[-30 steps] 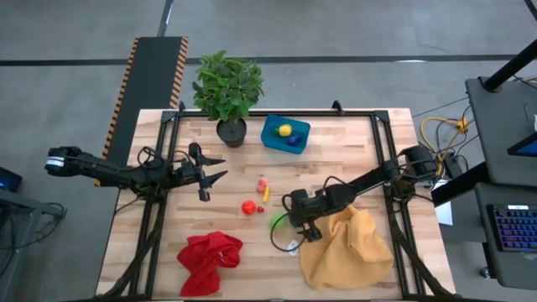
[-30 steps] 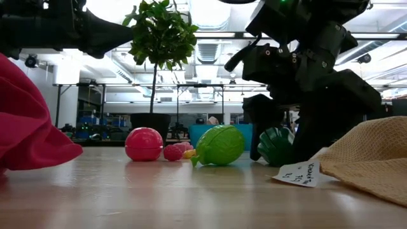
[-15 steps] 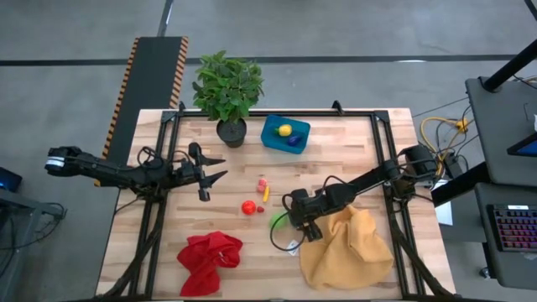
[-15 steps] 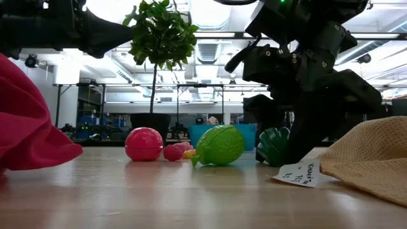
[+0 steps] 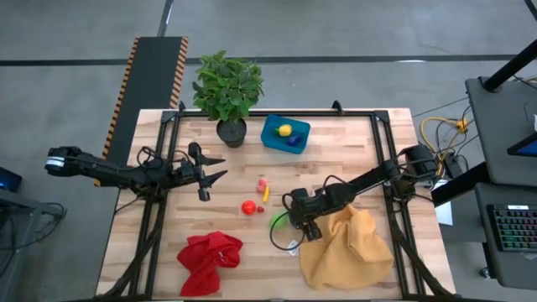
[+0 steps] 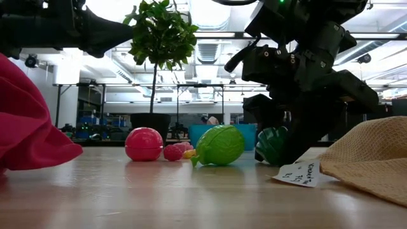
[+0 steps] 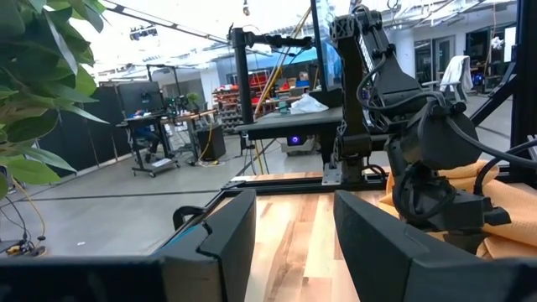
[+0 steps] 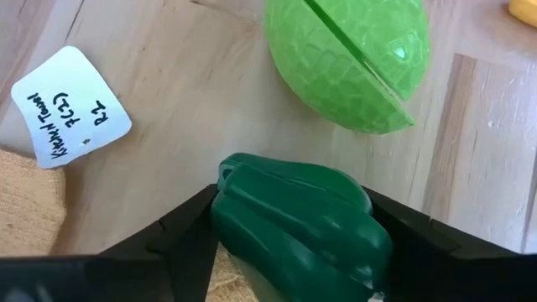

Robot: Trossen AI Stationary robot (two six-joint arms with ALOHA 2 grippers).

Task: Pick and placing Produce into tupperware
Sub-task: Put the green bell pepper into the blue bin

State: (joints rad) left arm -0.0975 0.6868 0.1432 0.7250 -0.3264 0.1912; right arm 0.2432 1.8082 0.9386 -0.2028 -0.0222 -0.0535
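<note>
Spanning the middle of the scene is a pale wooden plank table (image 5: 352, 159) on a dark frame, standing on a grey concrete floor; behind it the low view looks into a bright workshop with racks and ceiling lights.

The right gripper (image 8: 289, 252) sits low at the table's centre-right, at the left edge of the mustard-yellow cloth (image 5: 348, 247). Its two dark fingers (image 8: 172, 239) are pinched on a dark green ridged pepper (image 8: 294, 222), glossy plastic with lengthwise lobes. In the low view the pepper (image 6: 273, 145) is just at the table surface, though whether it touches cannot be told.

Just beside it lies a bright green rounded toy (image 8: 348, 59) with a scaly texture and a seam across it, one end pointed. A small white handwritten tag (image 8: 71, 105) lies near the cloth's coarse woven edge.

Farther left rest a smooth red ball-shaped fruit (image 5: 248, 207), a small pink piece (image 5: 262, 182) and a thin yellow-orange piece (image 5: 267, 194).

The teal tupperware (image 5: 285, 134), rounded at its corners, stands at the far side beside the potted plant (image 5: 228, 91) and holds a yellow piece (image 5: 285, 129) and a purple one (image 5: 294, 142).

The left gripper (image 5: 220, 167) hangs over the table's left part with its fingers spread, holding nothing. A crumpled red cloth (image 5: 208, 260) lies at the near left.
</note>
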